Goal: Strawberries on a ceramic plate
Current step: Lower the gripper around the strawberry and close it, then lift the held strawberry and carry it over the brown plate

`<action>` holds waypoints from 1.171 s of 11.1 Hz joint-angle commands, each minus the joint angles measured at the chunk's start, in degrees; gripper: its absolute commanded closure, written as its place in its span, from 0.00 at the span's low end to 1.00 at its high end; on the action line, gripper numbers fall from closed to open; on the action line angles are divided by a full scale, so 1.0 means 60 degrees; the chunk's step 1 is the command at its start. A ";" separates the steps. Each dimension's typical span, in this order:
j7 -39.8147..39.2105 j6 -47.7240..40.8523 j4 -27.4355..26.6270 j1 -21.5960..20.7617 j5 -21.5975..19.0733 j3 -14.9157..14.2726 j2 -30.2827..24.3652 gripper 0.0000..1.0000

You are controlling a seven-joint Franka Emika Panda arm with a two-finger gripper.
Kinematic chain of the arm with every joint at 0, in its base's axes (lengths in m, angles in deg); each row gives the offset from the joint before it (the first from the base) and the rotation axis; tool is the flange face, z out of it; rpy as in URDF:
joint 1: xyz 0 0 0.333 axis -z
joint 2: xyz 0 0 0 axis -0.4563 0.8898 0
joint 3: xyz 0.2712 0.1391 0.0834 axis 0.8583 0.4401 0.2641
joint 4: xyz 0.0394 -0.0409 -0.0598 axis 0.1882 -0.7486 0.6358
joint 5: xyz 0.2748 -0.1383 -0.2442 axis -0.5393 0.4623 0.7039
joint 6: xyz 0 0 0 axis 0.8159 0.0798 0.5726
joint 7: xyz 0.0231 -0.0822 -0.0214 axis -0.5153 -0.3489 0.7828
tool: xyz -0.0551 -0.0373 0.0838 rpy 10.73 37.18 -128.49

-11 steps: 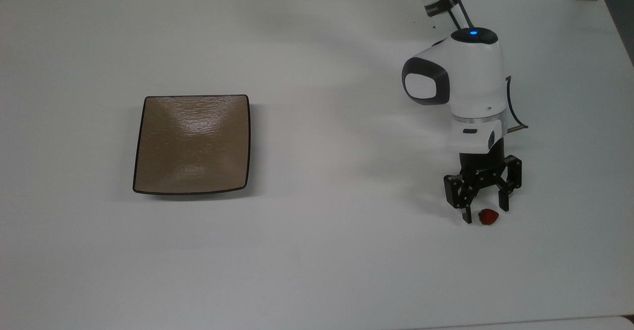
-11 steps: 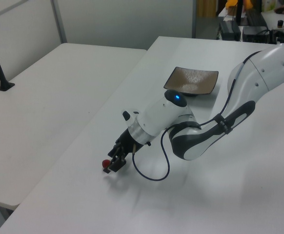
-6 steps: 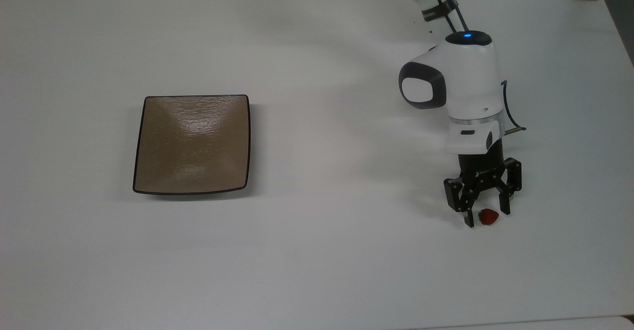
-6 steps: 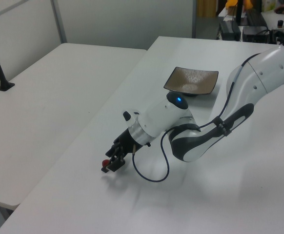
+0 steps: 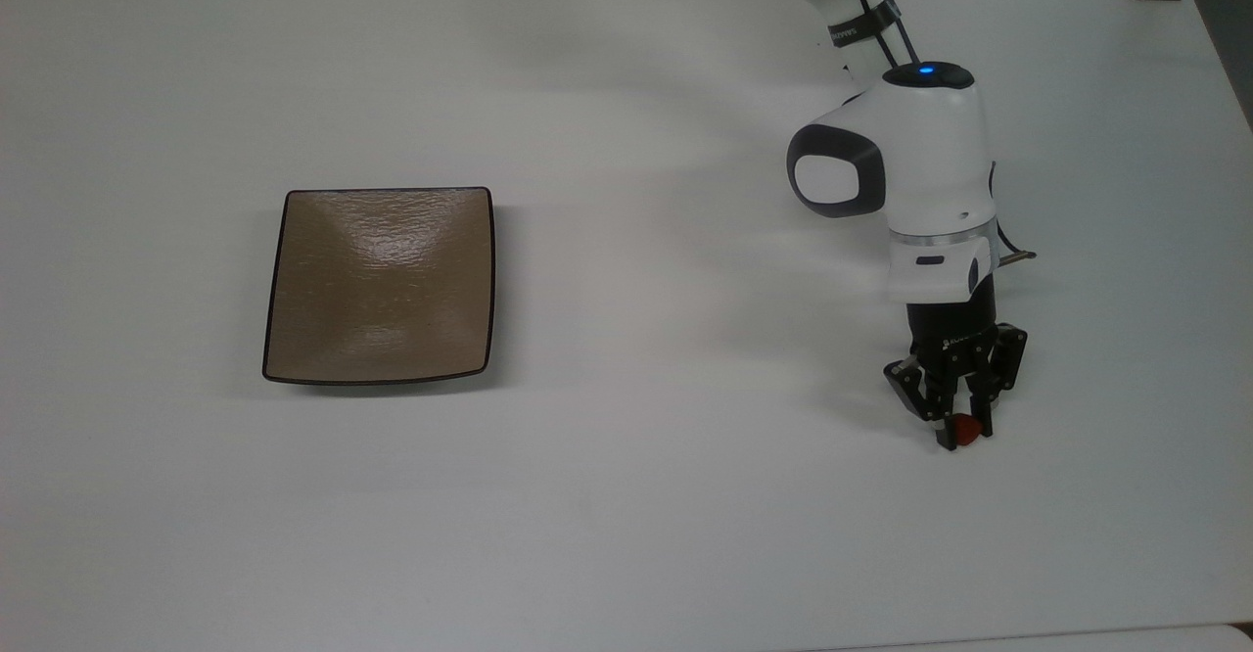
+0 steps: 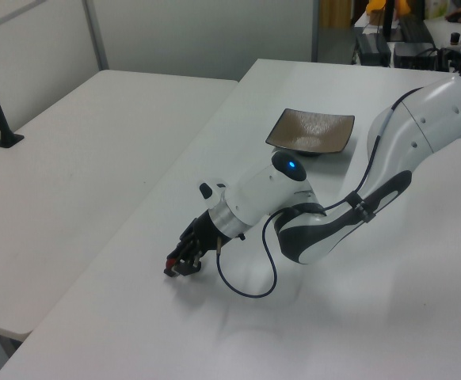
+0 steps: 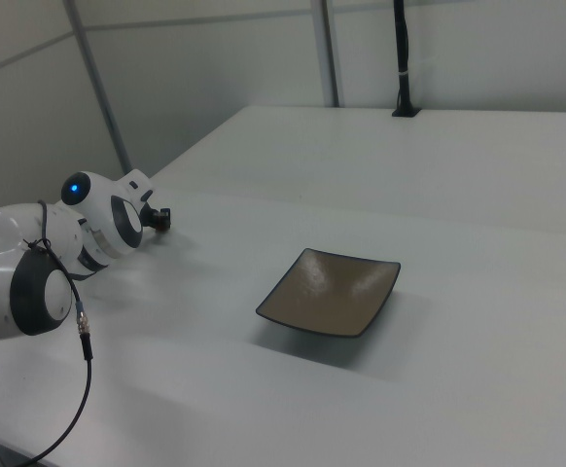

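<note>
Your gripper (image 5: 962,431) is pinching the strawberry (image 5: 967,428) between its narrowed fingers, low at the white table (image 5: 626,495), toward the top view's lower right. You are seeing the same black fingers (image 6: 184,262) pointing down at the tabletop in the left view, with the white arm (image 6: 420,134) arching back behind them. The brown square plate (image 5: 382,285) is sitting empty well apart from the berry, toward the top view's left.
</note>
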 commanded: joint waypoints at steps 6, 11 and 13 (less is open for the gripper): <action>0.0200 0.0123 -0.0703 0.0163 0.0206 -0.0058 -0.1126 0.71; 0.0258 -0.0155 -0.1875 0.1071 0.0015 0.0030 -0.3104 0.70; 0.0215 -0.0301 -0.2592 0.1786 0.0030 0.0452 -0.3997 0.70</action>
